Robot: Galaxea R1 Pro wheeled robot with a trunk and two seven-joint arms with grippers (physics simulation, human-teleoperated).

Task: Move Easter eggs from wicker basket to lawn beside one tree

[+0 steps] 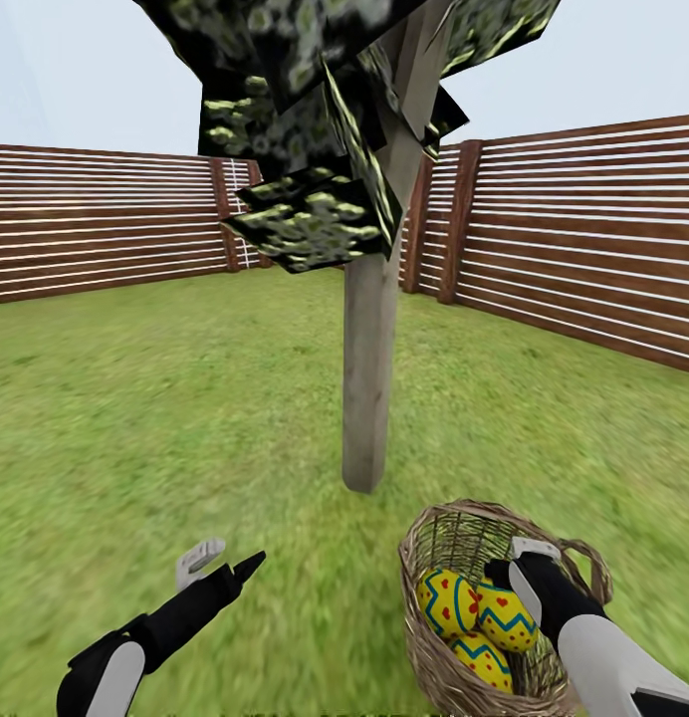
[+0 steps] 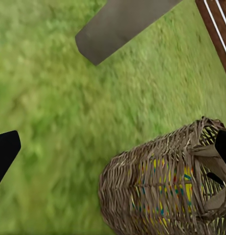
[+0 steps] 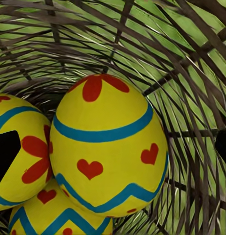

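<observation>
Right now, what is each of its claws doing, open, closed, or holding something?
Left gripper: open, empty, above the lawn.
Right gripper: open, inside the wicker basket by the Easter eggs, gripping none.

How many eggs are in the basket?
3, all inside the wicker basket: one egg toward the robot's left, one egg beside the right gripper, one egg nearest the robot.

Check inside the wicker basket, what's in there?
Three Easter eggs sit piled in the wicker basket, yellow with blue bands and red marks. The right claw reaches in over them, open, with one egg between its fingers. The basket floor beneath the eggs is covered.
</observation>
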